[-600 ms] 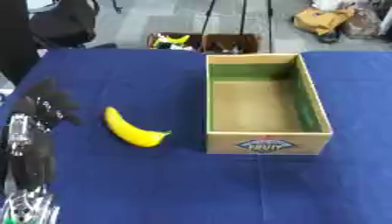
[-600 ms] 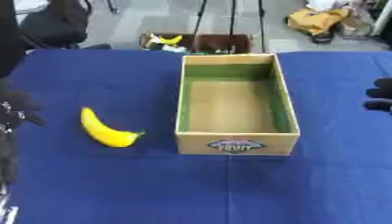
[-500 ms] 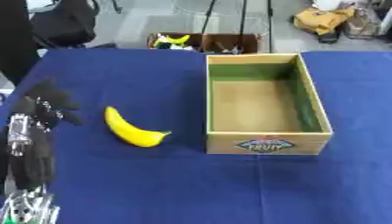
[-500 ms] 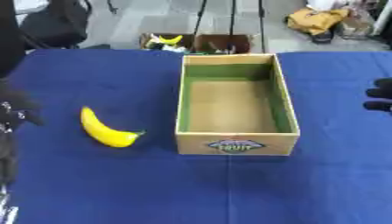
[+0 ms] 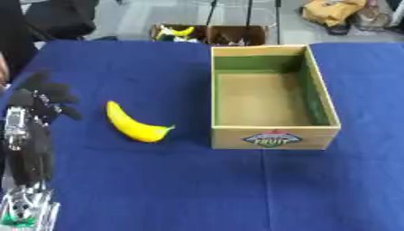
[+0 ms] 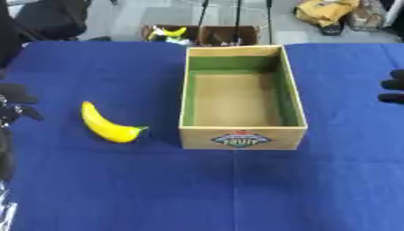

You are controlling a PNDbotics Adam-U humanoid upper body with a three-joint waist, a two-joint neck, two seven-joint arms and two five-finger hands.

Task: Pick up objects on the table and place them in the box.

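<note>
A yellow banana (image 5: 135, 125) lies on the blue tablecloth (image 5: 181, 189), just left of an open cardboard fruit box (image 5: 271, 98) with a green-lined, empty inside. My left hand (image 5: 41, 97) hovers at the left edge, a short way left of the banana, its black fingers spread and relaxed, holding nothing. Only the fingertips of my right hand (image 6: 393, 90) show at the right edge in the right eye view, well right of the box.
Beyond the table's far edge a second low cardboard box (image 5: 207, 34) on the floor holds a yellow item. A black chair (image 5: 67, 18) stands at the far left, a tan bag (image 5: 334, 12) at the far right.
</note>
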